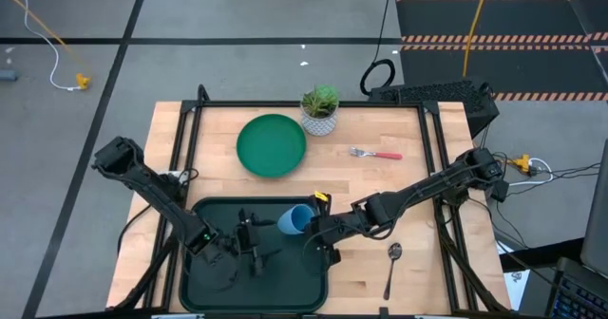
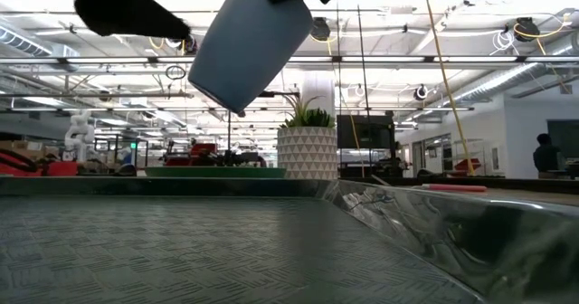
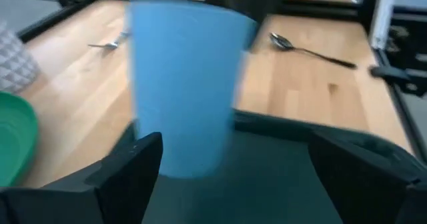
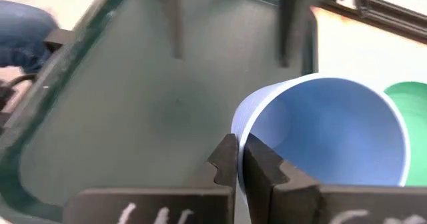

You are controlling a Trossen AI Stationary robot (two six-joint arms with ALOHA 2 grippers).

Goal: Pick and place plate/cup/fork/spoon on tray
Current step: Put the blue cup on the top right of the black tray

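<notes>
The light-blue cup (image 1: 294, 219) hangs tilted over the right far part of the dark tray (image 1: 204, 281), held by my right gripper (image 1: 316, 228). It also shows in the low view (image 2: 249, 42) and the left wrist view (image 3: 183, 84). My left gripper (image 1: 251, 245) is open and empty over the tray, just left of the cup, with its fingers pointing at it (image 3: 233, 174). The green plate (image 1: 272, 145) lies flat on the table beyond the tray. The red-handled fork (image 1: 377, 154) lies at the far right. The silver spoon (image 1: 392, 267) lies right of the tray. My right gripper pinches the cup's rim (image 4: 235, 139) between its two fingers, one finger inside the cup (image 4: 263, 171) and one outside (image 4: 223, 164). The fingers come from the table's right side. The cup is lifted clear of the tray and tilted, its base lower (image 2: 217, 91) and its mouth toward the gripper.
A white patterned plant pot (image 1: 320, 112) stands at the far edge beside the plate. A black frame (image 1: 427, 120) runs round the table top. The tray's raised rim (image 2: 425, 218) lies between the cup and the spoon.
</notes>
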